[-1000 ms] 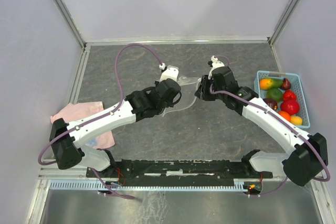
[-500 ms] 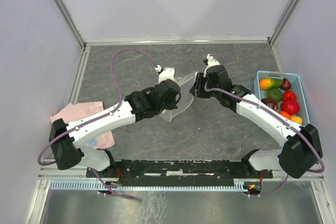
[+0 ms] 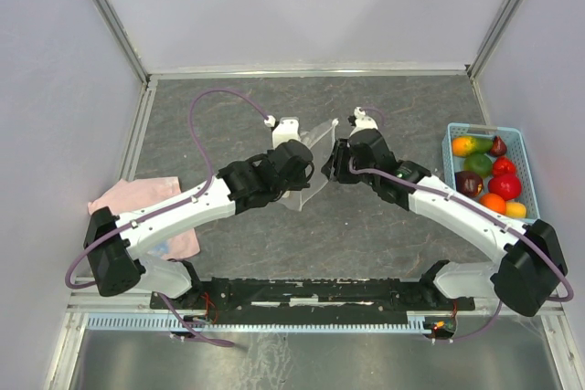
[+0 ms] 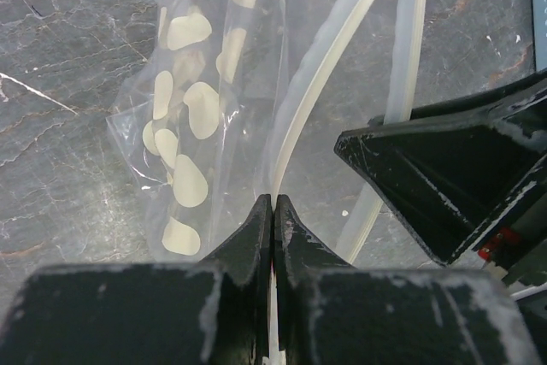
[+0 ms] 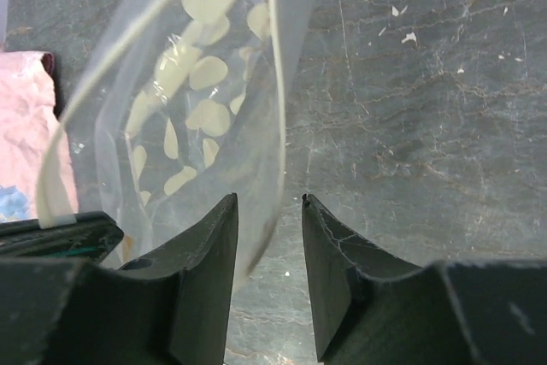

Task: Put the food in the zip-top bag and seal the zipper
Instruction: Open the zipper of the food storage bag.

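— Why do we hold the clear, white-spotted plastic zip-top bag [image 4: 192, 108] tilted up from the grey desk [image 3: 366, 226]?
— Likely to spread its mouth: our left tool [image 4: 273, 211] pinches the whitish zipper strip [image 4: 320, 83]; our right tool [image 5: 269, 211], jaws apart, straddles the film. Glossy fruits [image 3: 505, 186] wait in the light-blue perforated basket [image 3: 484, 127].
— Changed?
— The bag lay flatter earlier; the right tool has closed in.

My arms [image 3: 178, 207]: white link shells, black joint housings, a purple cable [image 3: 192, 121] looped along each. Fingers [image 4: 244, 250] black, wedge-shaped, edges scuffed pale.
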